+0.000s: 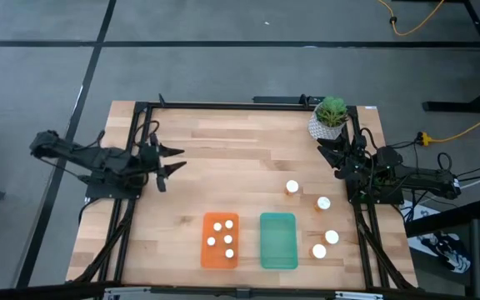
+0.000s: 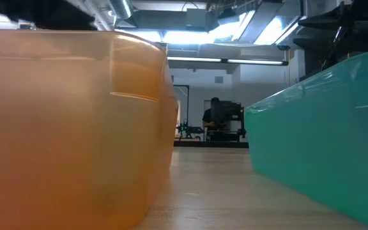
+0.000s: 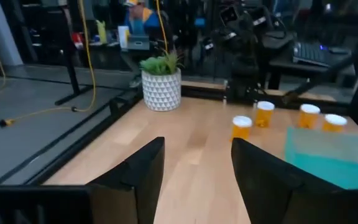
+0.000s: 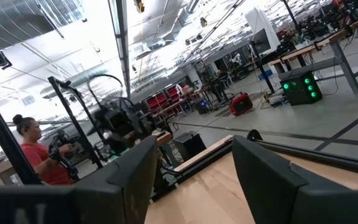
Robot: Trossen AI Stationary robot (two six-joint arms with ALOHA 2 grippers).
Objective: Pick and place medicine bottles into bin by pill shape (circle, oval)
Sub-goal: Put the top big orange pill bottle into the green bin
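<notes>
Left gripper (image 1: pixel 176 162) hovered empty, fingers apart, left of orange bin (image 1: pixel 220 241) holding five small bottles (image 1: pixel 222 236). Right gripper (image 1: pixel 330 152) also spread, behind four amber bottles (image 1: pixel 323 203); teal bin (image 1: pixel 278 241) beside them.

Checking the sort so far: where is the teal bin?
In the high view, the teal bin lies near the table's front edge, right of the orange bin.
</notes>
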